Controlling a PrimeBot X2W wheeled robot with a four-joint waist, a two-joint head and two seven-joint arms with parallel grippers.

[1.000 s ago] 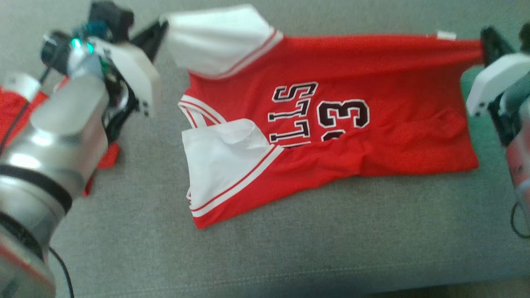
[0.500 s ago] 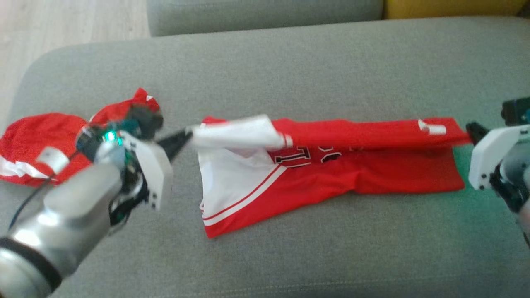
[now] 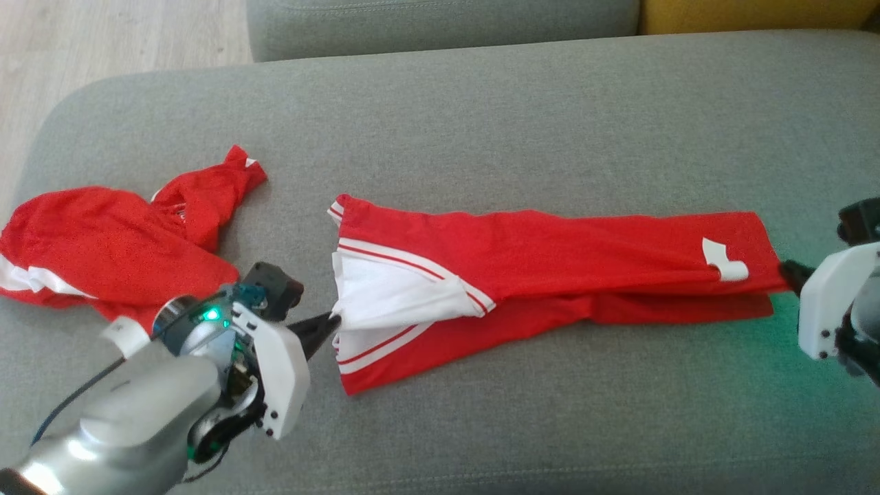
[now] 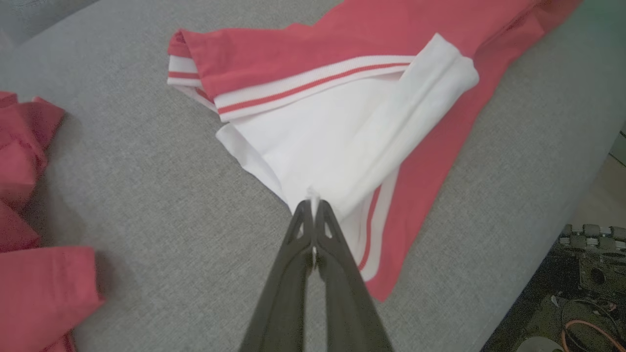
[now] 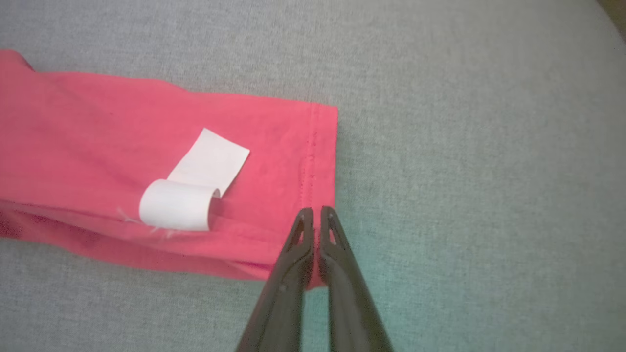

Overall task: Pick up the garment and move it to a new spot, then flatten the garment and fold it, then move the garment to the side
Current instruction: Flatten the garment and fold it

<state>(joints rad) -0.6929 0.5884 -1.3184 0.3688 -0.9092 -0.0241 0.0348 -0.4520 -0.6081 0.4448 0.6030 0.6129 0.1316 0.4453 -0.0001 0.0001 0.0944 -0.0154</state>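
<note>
Mostly grey sofa (image 3: 481, 103), red garment (image 3: 550, 247), wooden floor (image 3: 103, 34)

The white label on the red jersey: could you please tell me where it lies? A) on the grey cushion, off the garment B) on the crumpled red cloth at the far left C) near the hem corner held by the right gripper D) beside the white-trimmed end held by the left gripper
C: the white label lies curled on the red jersey, close to the stitched hem corner that the right gripper pinches shut.
</note>
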